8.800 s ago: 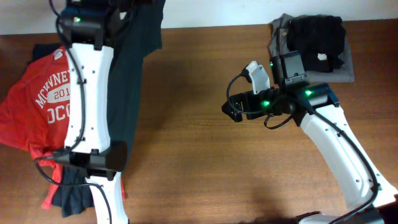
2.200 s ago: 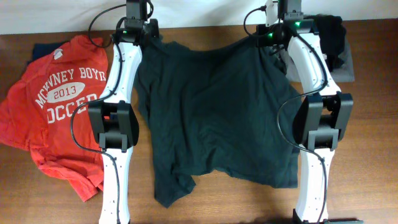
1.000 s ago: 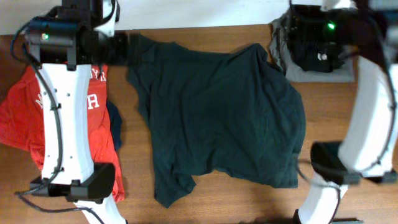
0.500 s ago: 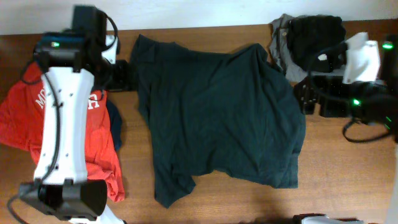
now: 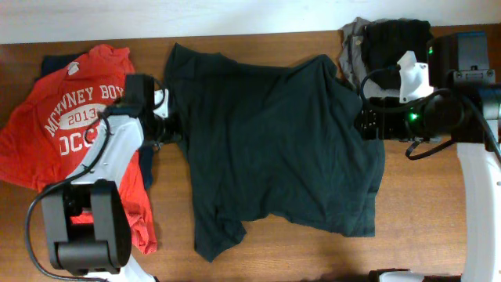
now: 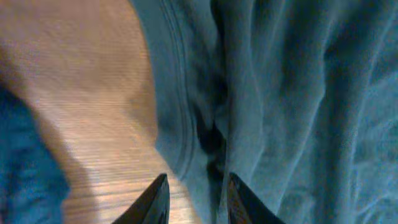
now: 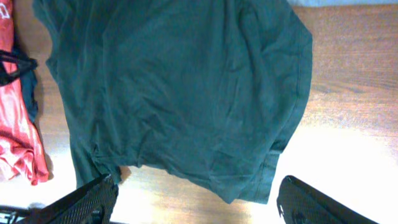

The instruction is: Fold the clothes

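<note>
Right now the dark T-shirt (image 5: 274,149) lies spread flat in the middle of the tabletop (image 5: 438,227), its long axis running from the far edge toward my base. It is wrinkled, with one lower corner bunched on my left side.

My left end effector (image 6: 196,186) sits low at the shirt's left border, on the farther half of its length. The fingers are close together, straddling a stitched hem, and a ridge of cloth runs down between them. I cannot tell whether they have truly bitten the fabric or only bracket it.

My right end effector (image 7: 196,186) is spread wide and holds nothing. It hangs by the shirt's right border, about level with the left one. I judge it sits higher, since its camera takes in nearly the whole garment.

So the shirt lies between my two arms, inboard of each, and the left is the nearer, already at the cloth. Any fold across the long axis needs both borders held, so the right must drop to its hem first.

The red T-shirt (image 5: 63,133) lies just outside my left arm, and a grey folded garment (image 5: 352,43) sits at the far right corner, close to the dark shirt's edge. I should not snag either one.
</note>
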### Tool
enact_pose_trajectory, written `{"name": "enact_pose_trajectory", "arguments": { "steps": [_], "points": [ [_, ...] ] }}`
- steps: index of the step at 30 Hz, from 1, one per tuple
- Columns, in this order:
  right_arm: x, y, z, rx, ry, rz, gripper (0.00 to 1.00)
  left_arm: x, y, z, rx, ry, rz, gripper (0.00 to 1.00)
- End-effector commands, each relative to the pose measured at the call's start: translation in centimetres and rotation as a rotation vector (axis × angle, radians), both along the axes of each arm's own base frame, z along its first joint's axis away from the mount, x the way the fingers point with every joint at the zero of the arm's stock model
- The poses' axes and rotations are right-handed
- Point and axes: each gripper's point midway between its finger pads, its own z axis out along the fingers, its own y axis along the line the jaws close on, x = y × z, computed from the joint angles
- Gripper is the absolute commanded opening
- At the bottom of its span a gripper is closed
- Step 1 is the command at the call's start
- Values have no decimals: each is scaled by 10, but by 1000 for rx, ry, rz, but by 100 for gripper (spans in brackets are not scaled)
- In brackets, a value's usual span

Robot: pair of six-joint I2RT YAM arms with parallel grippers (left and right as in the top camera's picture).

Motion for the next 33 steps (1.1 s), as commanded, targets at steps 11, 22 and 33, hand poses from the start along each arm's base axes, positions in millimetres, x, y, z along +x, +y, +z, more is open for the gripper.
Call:
{"name": "enact_pose_trajectory", "arguments": {
  "steps": [11,22,33],
  "points": [
    [-2,-2,2,-12,-13,4,87,-11,0,-53,-29,24,46,31],
    [-3,-2,2,-12,-10,4,87,-15,0,-79,-30,77,63,1],
    [-3,-2,2,-13,-12,4,87,17,55,27,69,88,144,1]
  ]
}}
